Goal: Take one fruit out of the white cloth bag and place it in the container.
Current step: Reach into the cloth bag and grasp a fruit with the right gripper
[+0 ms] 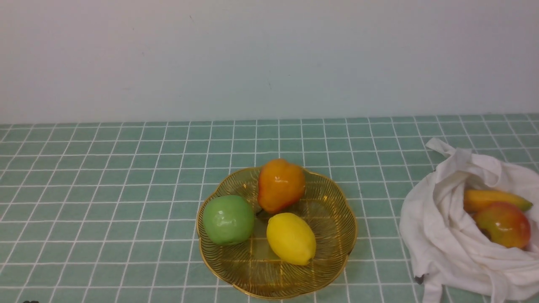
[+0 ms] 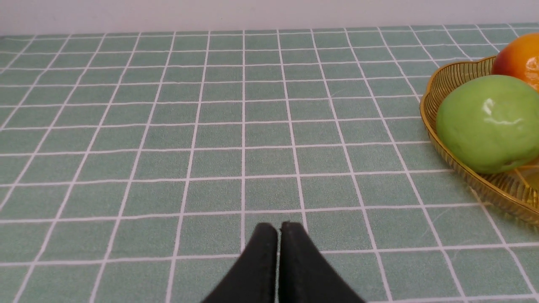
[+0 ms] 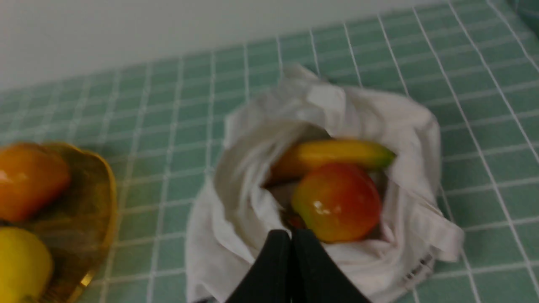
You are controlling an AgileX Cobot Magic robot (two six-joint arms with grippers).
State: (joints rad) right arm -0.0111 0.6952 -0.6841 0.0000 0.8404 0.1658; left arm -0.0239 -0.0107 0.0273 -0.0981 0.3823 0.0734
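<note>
The red and yellow-green apple [image 1: 504,224] lies in the open mouth of the white cloth bag [image 1: 442,235] at the right edge of the table. In the right wrist view the apple [image 3: 337,202] sits in the bag [image 3: 236,227] just beyond my right gripper [image 3: 291,234], whose black fingers are pressed together and hold nothing. The golden wire dish [image 1: 332,219] stands at the table's middle. My left gripper [image 2: 279,227] is shut and empty over bare tablecloth, with the dish [image 2: 446,80] off to one side. Neither gripper shows in the front view.
The dish holds a green apple [image 1: 228,219], an orange pear [image 1: 281,185] and a yellow lemon [image 1: 291,238]. A yellow banana with a green tip [image 1: 492,199] lies in the bag behind the apple. The wall stands behind the green checked tablecloth [image 1: 105,202].
</note>
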